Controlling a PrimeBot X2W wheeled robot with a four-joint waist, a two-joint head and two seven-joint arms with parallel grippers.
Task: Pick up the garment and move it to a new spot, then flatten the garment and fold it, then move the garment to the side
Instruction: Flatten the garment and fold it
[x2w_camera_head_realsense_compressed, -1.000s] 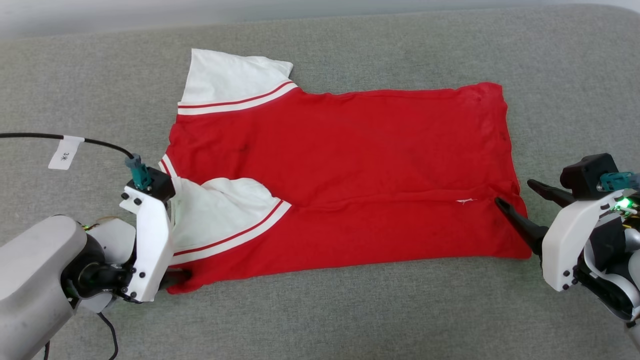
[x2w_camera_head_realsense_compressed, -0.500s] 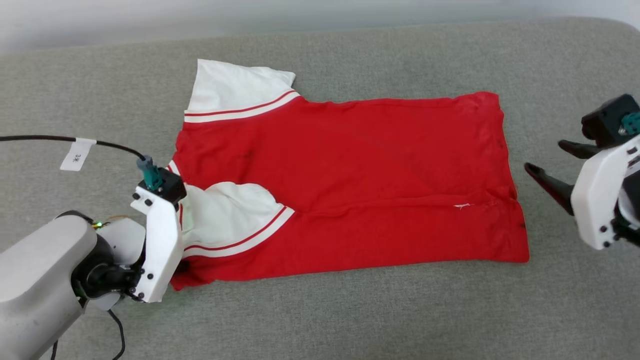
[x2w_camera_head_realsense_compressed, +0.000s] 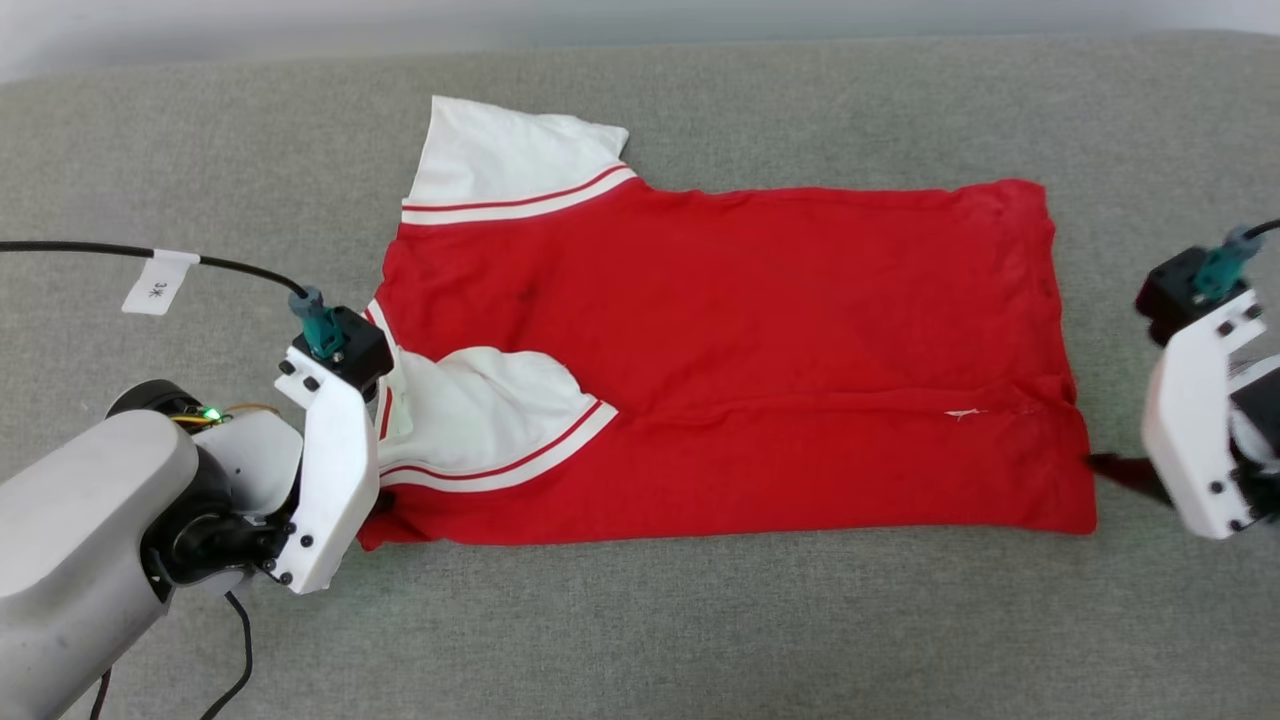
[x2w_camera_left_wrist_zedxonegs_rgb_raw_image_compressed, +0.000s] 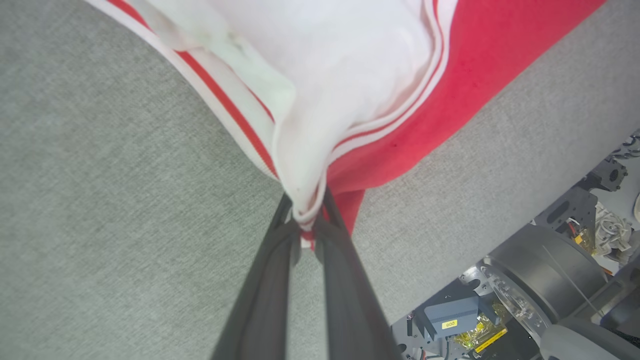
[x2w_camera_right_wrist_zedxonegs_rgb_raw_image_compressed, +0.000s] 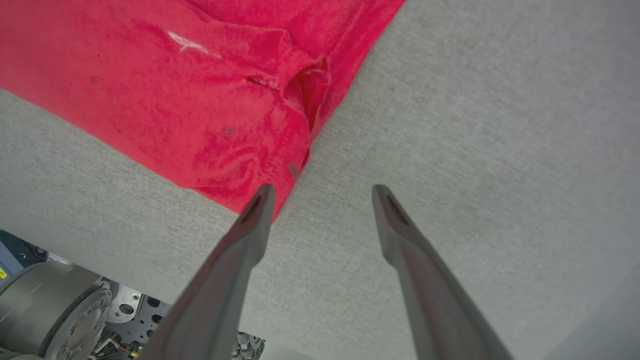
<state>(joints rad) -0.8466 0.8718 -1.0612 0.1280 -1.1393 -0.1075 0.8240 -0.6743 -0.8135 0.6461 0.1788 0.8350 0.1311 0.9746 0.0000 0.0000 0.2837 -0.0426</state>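
Tabletop: covered in grey fabric; carries one garment.
Garment: red T-shirt, lying flat across the middle of the tabletop, sleeve end to the robot's left, hem to its right.
Far sleeve: white with red-and-white trim, spread out flat on the side away from the robot.
Near sleeve: white, folded inward so that it lies on the red body; its outer end is gathered into a bunch.
Fold: a crease runs lengthwise along the near part of the body, with a small white mark on it close to the hem.
Left gripper: at the near-left corner of the garment; jaws pressed together, pinching the bunched end of the near sleeve together with a strip of red cloth.
Right gripper: just beside the near-right hem corner; jaws spread, nothing between them. One fingertip is at the red edge, the other is over bare grey cover. Contact with the cloth cannot be told.
Cable: black, runs in from the left to the left wrist, carrying a white tag.
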